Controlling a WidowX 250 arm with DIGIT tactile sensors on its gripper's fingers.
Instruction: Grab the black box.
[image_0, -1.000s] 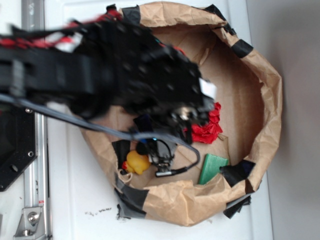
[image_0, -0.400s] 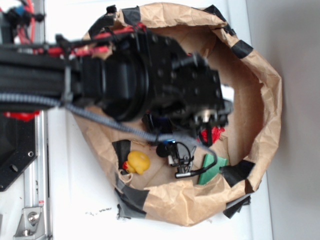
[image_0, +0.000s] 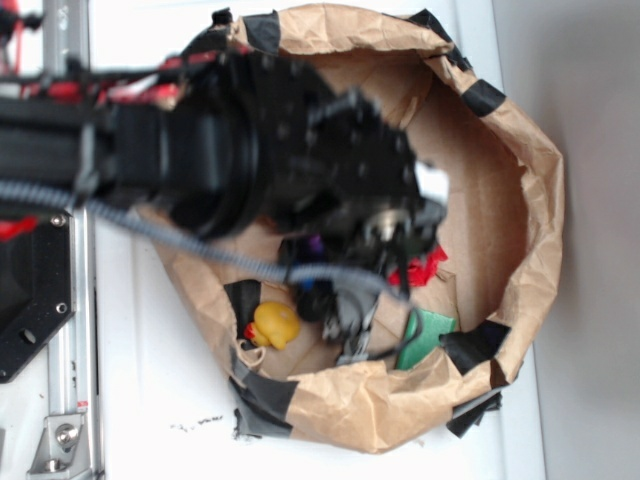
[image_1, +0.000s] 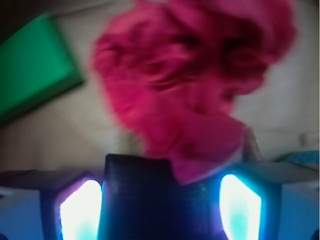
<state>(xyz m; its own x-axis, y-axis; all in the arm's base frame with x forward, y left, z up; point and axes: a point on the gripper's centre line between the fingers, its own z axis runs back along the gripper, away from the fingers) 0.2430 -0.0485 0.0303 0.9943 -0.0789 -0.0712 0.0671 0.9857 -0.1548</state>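
Observation:
In the wrist view the black box (image_1: 160, 200) fills the gap between my two glowing pads (image_1: 80, 212), and its sides meet both of them. My gripper (image_1: 160, 210) is shut on it. A crumpled red cloth (image_1: 190, 80) lies just beyond and overlaps the box's far right corner. In the exterior view the gripper (image_0: 398, 240) hangs low inside the brown paper ring (image_0: 530, 200), over the red cloth (image_0: 428, 265). The arm hides the box there.
A flat green block (image_0: 430, 338) lies by the ring's lower wall, and in the wrist view (image_1: 35, 65) it is at the upper left. A yellow rubber duck (image_0: 273, 324) sits at the lower left. Black tape (image_0: 470, 345) patches the rim. A teal edge (image_1: 305, 156) shows at the right.
The arm swung right across the ring towards the red cloth and green block, then shifted slightly back left. The cloth is now mostly covered by the gripper.

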